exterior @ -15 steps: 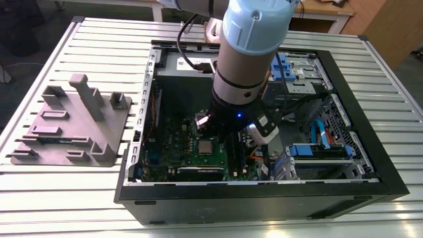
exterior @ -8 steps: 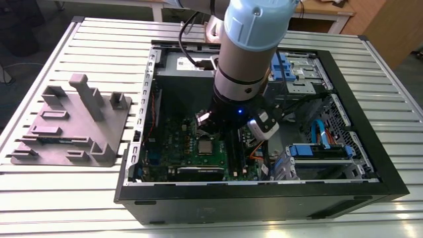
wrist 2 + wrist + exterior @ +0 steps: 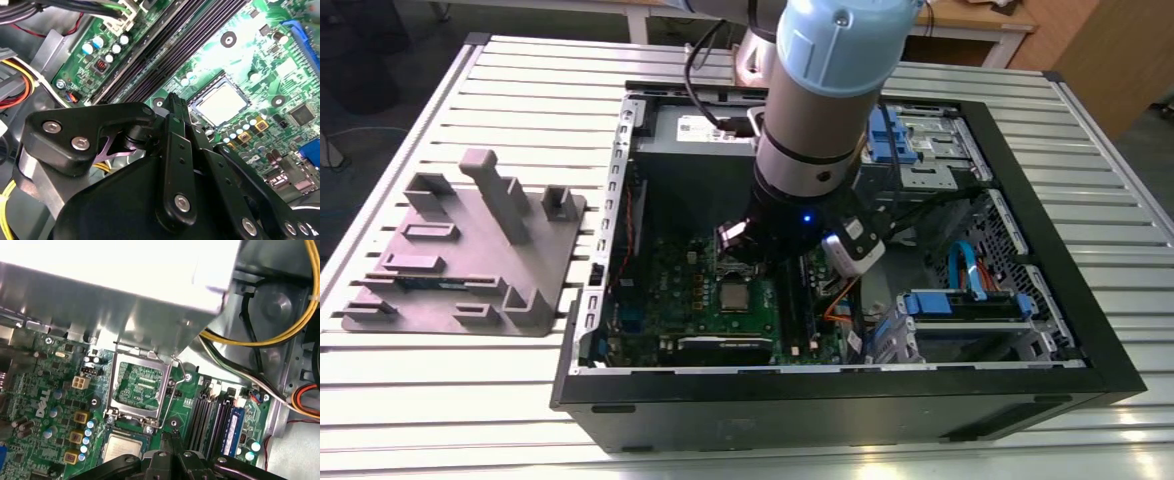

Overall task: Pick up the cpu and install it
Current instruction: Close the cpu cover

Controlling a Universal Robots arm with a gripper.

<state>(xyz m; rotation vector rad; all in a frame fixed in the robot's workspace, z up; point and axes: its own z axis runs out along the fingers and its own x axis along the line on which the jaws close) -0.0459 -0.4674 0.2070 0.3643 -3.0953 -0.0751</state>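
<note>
The cpu (image 3: 738, 297) is a small silver square lying flat in its socket on the green motherboard (image 3: 667, 300) inside the open computer case. Both wrist views show it too, cpu (image 3: 222, 102) and cpu (image 3: 124, 447). The socket's metal load plate (image 3: 137, 385) stands flipped open beside it. My gripper (image 3: 173, 98) hangs just above the board next to the socket, its two thin black fingers pressed together with nothing between them. In the first wrist view the gripper (image 3: 173, 434) tips sit between the cpu and the memory slots (image 3: 210, 415).
The black case wall (image 3: 854, 400) rings the work area. A grey metal power supply (image 3: 694, 130), yellow and black cables (image 3: 260, 340) and blue drive bays (image 3: 961, 305) crowd the inside. A grey plastic tray (image 3: 467, 250) rests on the slatted table at the exterior view's left.
</note>
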